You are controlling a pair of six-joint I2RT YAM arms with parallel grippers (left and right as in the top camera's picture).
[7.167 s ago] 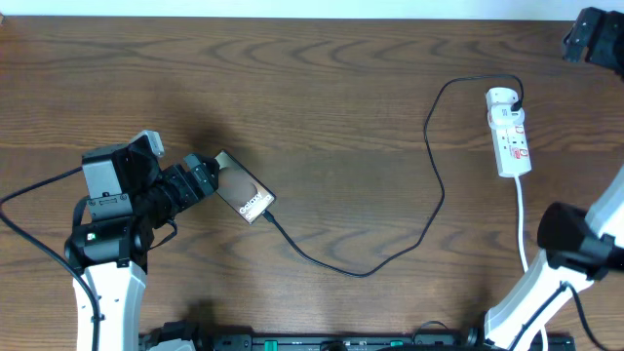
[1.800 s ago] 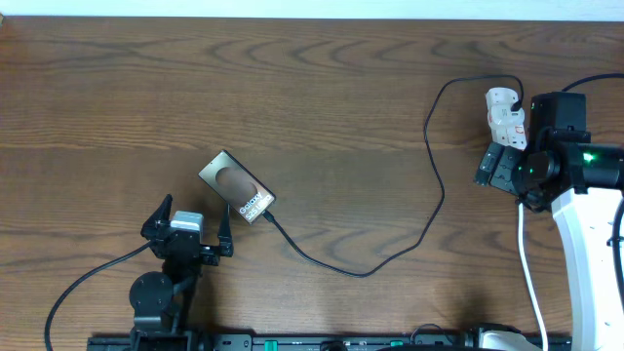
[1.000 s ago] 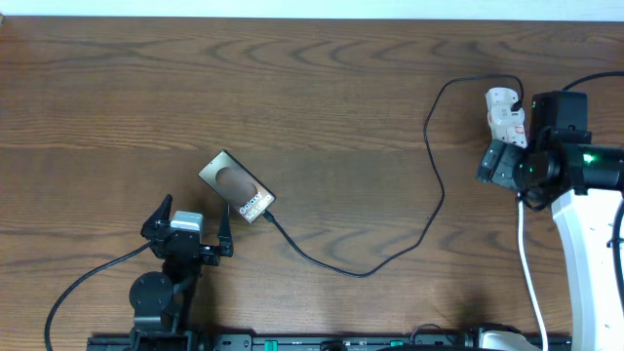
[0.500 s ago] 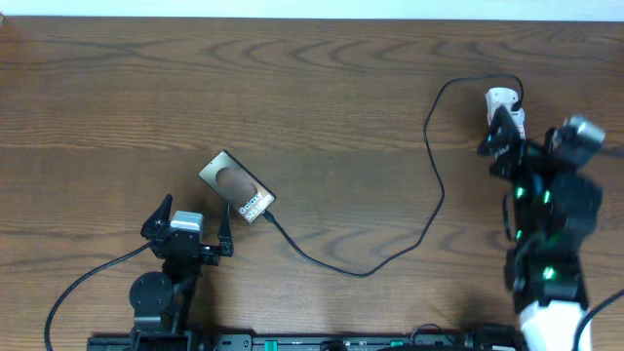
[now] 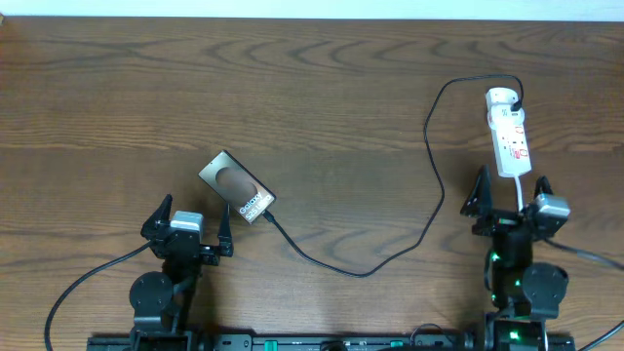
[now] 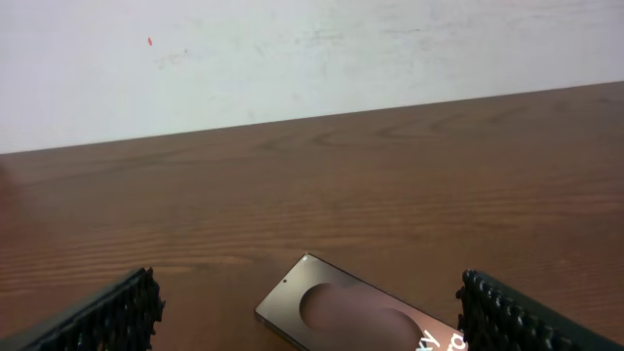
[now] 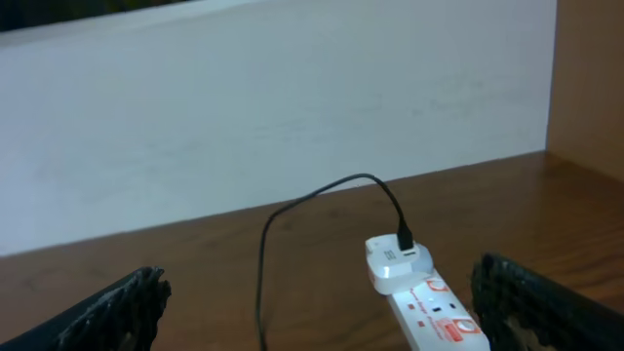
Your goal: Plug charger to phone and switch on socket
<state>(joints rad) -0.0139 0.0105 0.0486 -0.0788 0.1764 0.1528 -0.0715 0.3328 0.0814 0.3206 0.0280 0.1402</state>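
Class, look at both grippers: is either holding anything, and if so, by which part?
Nothing is held: the left gripper and the right gripper both stand open and empty.

You have one phone (image 5: 237,187) on the one tabletop (image 5: 322,88), one black charger cable (image 5: 444,195) and one white power strip (image 5: 510,136) with one white cord (image 5: 520,190). You also see two robot arms, the left arm (image 5: 156,292) and the right arm (image 5: 526,288), each with one pair of jaws, so two pairs in total.
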